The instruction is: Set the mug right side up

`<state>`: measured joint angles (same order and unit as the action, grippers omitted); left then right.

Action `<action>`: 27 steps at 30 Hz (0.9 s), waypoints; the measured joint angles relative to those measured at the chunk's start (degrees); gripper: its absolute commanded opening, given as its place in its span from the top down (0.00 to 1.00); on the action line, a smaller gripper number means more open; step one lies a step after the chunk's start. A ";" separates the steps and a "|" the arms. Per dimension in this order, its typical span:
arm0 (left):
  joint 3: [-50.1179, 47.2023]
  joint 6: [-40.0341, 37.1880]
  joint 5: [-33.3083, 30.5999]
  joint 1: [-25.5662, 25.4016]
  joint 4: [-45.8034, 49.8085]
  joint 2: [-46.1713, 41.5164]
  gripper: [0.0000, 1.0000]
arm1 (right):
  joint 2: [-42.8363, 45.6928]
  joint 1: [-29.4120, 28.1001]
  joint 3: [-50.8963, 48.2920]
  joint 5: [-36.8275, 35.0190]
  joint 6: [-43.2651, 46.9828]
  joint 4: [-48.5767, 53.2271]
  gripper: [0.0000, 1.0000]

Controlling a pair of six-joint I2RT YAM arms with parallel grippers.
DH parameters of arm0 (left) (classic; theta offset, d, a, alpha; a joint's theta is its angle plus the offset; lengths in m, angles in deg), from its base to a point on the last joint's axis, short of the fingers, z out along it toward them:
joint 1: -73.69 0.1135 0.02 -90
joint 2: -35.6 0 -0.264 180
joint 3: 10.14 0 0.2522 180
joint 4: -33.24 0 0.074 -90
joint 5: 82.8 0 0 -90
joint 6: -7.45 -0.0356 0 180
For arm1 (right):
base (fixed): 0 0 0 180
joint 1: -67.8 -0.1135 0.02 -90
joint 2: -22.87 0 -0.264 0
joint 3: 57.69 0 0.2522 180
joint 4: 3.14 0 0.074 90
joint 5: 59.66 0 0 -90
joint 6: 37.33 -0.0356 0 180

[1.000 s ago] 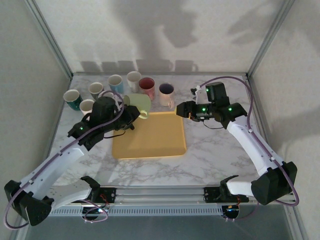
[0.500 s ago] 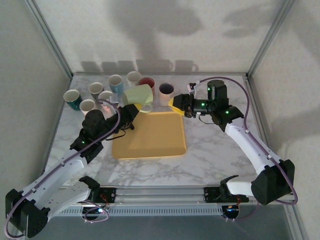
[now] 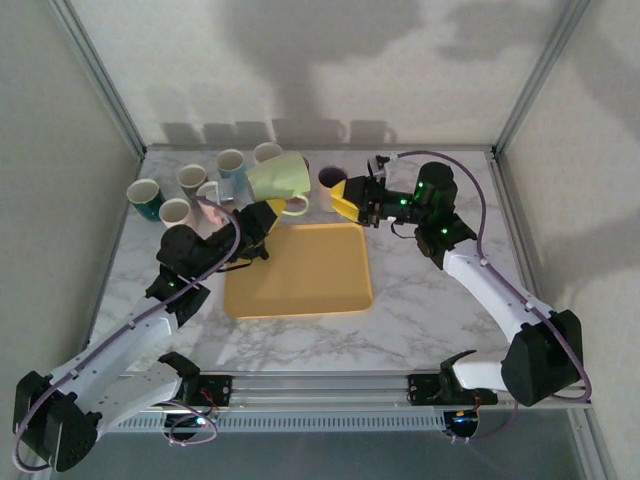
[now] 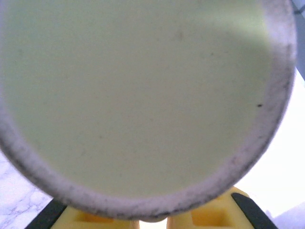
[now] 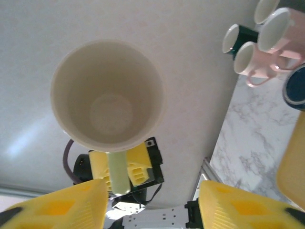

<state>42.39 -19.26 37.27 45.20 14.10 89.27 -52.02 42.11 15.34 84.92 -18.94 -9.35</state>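
The pale green mug [image 3: 276, 178] is held in the air over the rear left corner of the yellow tray [image 3: 300, 275], clear of the marble table [image 3: 430, 300]. It is carried on its side: in the right wrist view its open mouth [image 5: 108, 95] is turned squarely toward the camera, and in the left wrist view its flat base [image 4: 138, 95] is presented close to the lens. The left gripper [image 3: 273, 209] is closed almost fully on the mug handle [image 5: 117, 174], which is clamped between its yellow fingers [image 5: 137, 166] below the mug body. The right gripper [image 3: 350, 197] is positioned just beside the mug, on the mouth side, without contact. Its jaws are set partly apart and nothing is held between them; its fingertips [image 5: 243, 207] are seen at the lower edge of the right wrist view. A group of upright mugs [image 3: 192, 178] is stood at the rear left of the table
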 measured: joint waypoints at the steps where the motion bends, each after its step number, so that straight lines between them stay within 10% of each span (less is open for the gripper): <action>1: 0.00 0.00 0.13 0.00 -0.24 0.24 1.00 | -0.13 -0.50 0.00 0.20 -0.68 -0.98 0.50; 27: -0.37 0.20 1.40 0.20 -2.64 2.86 1.00 | -6.67 -8.24 1.73 0.44 -5.81 -10.82 0.66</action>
<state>42.01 -19.06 38.66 45.39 11.45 92.13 -58.69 33.87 17.06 85.36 -24.76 -20.17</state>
